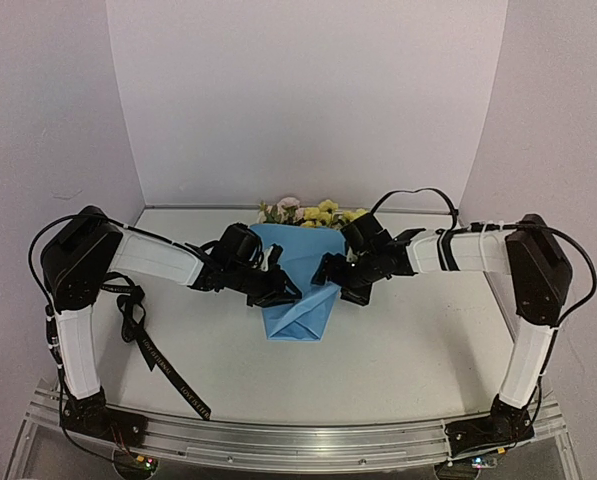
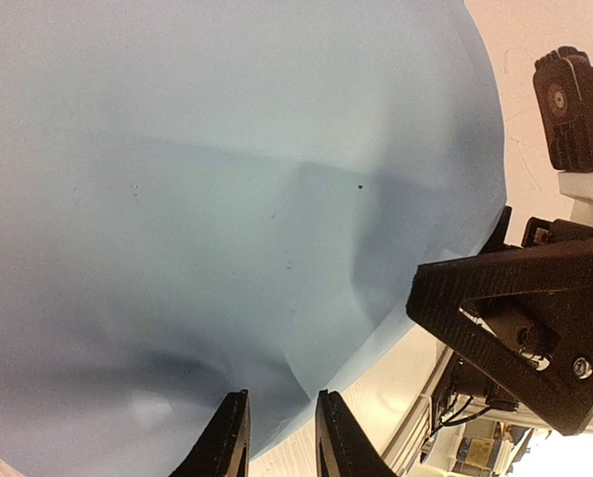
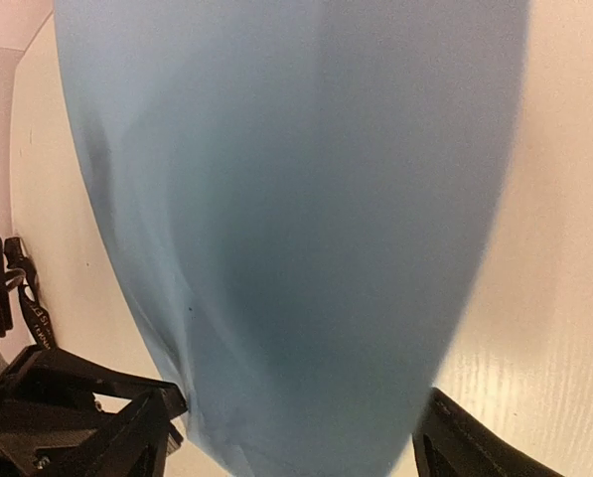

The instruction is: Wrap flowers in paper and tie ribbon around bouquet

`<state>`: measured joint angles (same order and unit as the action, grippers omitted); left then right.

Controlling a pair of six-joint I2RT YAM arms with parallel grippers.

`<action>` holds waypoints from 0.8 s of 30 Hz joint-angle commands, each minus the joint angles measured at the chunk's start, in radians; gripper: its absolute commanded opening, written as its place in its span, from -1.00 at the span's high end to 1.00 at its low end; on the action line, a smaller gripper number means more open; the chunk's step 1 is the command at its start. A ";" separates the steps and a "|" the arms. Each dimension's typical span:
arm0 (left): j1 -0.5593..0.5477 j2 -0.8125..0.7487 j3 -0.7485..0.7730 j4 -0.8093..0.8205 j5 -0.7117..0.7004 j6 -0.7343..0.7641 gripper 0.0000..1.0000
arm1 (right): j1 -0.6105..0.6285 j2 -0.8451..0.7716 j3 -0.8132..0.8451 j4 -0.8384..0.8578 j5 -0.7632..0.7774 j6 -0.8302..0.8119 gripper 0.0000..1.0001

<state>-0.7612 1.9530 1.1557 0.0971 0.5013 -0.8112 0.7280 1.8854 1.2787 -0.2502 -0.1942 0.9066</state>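
Observation:
The bouquet lies mid-table with its flowers (image 1: 313, 212), yellow and pale pink, pointing to the back wall. The light blue paper (image 1: 298, 290) is wrapped round the stems as a cone. My left gripper (image 1: 283, 293) is at the cone's left side. In the left wrist view its jaws (image 2: 281, 422) stand a narrow gap apart, with the edge of the paper (image 2: 226, 199) running between the tips. My right gripper (image 1: 330, 278) is at the cone's right side. It (image 3: 301, 457) is wide open and straddles the paper (image 3: 296, 199). The black ribbon (image 1: 148, 345) lies beside the left arm on the table.
The two grippers face each other a few centimetres apart across the cone; a right fingertip (image 2: 515, 318) shows close in the left wrist view. White walls enclose the back and sides. A metal rail (image 1: 298, 440) runs along the near edge.

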 commanded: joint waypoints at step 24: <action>-0.025 0.026 0.029 0.034 0.052 0.009 0.52 | -0.014 0.085 0.057 0.109 -0.132 0.229 0.33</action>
<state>-0.7760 1.9690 1.1561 0.0982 0.5210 -0.8108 0.7220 1.9440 1.2779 -0.1706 -0.3116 1.1430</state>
